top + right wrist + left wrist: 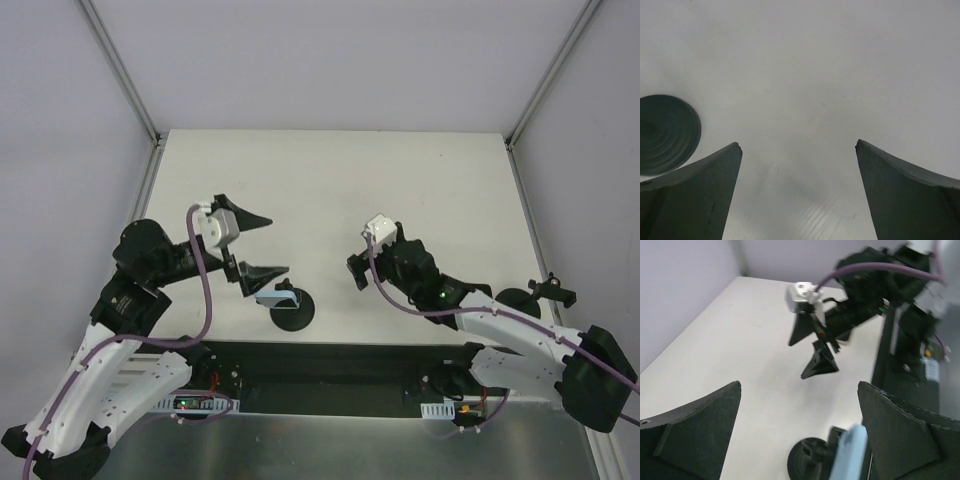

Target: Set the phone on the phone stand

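Atop black round plastic phone stand (298, 318): pale blue flat piece (276, 297), part of the stand, no phone seated. High above table: left gripper (258, 247), spread wide, gripping nothing. Right of stand: right gripper (357, 272), also agape, empty, out of the way.

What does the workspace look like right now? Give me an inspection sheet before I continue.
Surface: white table, no marks seen.
Job's things: black, round-based phone stand with a light-blue piece, no phone on it, near the front edge.
Clutter: small black object at the right edge, unidentified.
Grippers: left gripper open, well above the stand, gripping nothing; right gripper open, empty, over bare table.
Cables: purple cable on each arm, away from the stand.
Surroundings: pale enclosure walls, metal corner posts.
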Robot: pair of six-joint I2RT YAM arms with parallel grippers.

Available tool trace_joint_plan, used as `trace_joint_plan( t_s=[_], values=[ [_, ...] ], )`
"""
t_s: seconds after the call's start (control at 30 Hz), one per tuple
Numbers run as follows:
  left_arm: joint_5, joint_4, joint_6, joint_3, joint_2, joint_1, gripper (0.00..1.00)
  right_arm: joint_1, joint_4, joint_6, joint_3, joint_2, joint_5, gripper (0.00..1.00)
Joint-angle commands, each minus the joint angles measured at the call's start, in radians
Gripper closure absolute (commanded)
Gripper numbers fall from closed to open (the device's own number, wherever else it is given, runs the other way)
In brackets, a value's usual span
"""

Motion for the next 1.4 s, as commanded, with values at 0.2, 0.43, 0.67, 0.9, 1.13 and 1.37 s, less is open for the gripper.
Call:
trace_joint_plan(
  t_s=[0.2,0.43,0.67,0.9,1.13,1.37],
  values=[
    [-0.725,0.089,-0.283,0.146,0.211,0.000,0.01,-0.077,-0.931,0.371,0.738,0.229,0.473,0.00],
    [-0.789,0.132,-0.227,0.049,0.184,0.000,0.01,-0.542,-1.130,0.592,0.705,0.034,0.404,0.00],
    [-0.871,0.204,-0.198,-0.077,0.081,-0.001,0.01,-0.926,-1.298,0.597,0.700,-0.205,0.609,0.00],
    [-0.921,0.216,-0.148,-0.091,0.049,-0.073,0.01,-1.210,-1.262,0.655,0.611,-0.290,0.567,0.00],
    [-0.937,0.235,-0.111,-0.115,0.043,-0.135,0.01,-1.427,-1.176,0.753,0.489,-0.282,0.320,0.00],
    [-0.953,0.242,-0.097,-0.123,0.041,-0.167,0.01,-1.552,-0.997,0.855,0.338,-0.301,0.122,0.00]
  ],
)
